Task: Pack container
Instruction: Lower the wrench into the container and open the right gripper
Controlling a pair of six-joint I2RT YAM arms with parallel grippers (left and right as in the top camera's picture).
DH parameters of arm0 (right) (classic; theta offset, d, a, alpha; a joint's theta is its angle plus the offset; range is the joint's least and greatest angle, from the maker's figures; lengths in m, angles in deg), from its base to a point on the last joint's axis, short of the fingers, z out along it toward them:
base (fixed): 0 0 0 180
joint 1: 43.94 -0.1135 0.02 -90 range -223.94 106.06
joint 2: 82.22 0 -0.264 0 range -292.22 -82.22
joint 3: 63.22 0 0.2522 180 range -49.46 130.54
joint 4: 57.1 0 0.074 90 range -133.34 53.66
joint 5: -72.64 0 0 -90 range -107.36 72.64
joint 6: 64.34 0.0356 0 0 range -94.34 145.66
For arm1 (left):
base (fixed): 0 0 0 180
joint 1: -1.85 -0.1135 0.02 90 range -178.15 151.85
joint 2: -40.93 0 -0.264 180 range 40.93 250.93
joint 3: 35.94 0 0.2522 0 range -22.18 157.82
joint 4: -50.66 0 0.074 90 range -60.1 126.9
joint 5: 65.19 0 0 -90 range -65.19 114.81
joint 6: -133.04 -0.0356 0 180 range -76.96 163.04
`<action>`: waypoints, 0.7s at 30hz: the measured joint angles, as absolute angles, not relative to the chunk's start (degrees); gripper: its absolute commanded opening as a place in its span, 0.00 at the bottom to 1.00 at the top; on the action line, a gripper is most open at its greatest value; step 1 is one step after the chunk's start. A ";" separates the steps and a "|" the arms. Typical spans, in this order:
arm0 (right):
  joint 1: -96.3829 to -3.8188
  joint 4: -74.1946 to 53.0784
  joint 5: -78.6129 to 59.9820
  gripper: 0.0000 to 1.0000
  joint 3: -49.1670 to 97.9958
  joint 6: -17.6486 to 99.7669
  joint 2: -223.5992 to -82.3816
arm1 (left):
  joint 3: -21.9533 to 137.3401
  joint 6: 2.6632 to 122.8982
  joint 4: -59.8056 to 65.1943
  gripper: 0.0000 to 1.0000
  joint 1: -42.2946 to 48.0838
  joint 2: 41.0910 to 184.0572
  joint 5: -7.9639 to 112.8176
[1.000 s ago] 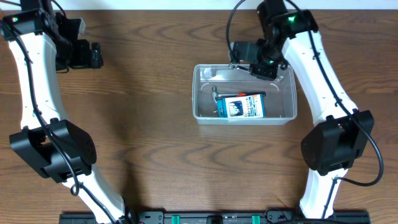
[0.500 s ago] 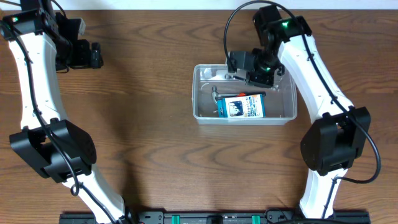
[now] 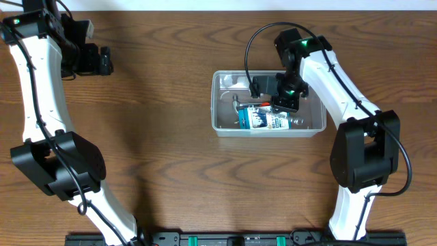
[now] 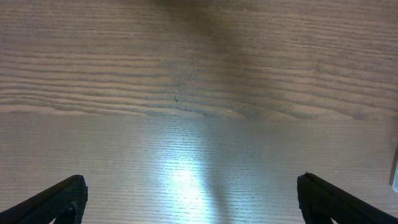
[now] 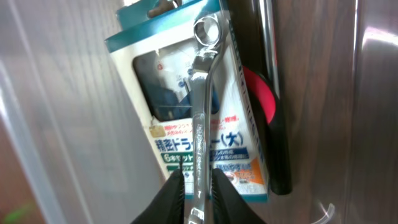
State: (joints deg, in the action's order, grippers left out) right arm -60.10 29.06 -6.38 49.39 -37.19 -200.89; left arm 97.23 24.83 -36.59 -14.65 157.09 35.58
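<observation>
Since a second ago the right claw [image 5: 199,190] has dropped from the 12 o'clock rim of the clear, shallow rectangular plastic container [image 3: 216,109] to its middle. Its fingers narrowly flank a silver metal wrench [image 5: 200,112] in front of a blue-and-white card pack [image 5: 168,143]; whether they pinch it I cannot tell. The container sits toward 2 o'clock on the brown wooden surface [image 3: 164,137]. Far off at 10 o'clock, the left claw [image 4: 193,193] hangs spread wide.

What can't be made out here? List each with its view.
Right wrist view: whether the right gripper clamps the wrench; bottom edge cuts its fingers.
Right wrist view: top of the black-handled tool; frame edge cuts it.
Overhead: print on the card pack in the container; too small.
</observation>
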 measured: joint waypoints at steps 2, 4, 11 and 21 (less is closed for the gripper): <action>-60.10 27.75 -6.31 0.42 49.06 -36.58 -200.89 | 97.23 24.85 -36.57 0.98 -14.65 157.09 35.58; -60.10 26.33 -6.20 0.75 48.97 -35.64 -200.89 | 97.23 24.83 -36.57 0.98 -14.65 157.09 35.58; -60.10 19.46 -6.18 0.99 49.39 -29.19 -200.89 | 97.23 24.83 -36.57 0.98 -14.65 157.09 35.60; -60.08 22.83 -5.11 0.99 70.37 -13.12 -200.89 | 97.23 24.83 -36.59 0.98 -14.65 157.09 35.60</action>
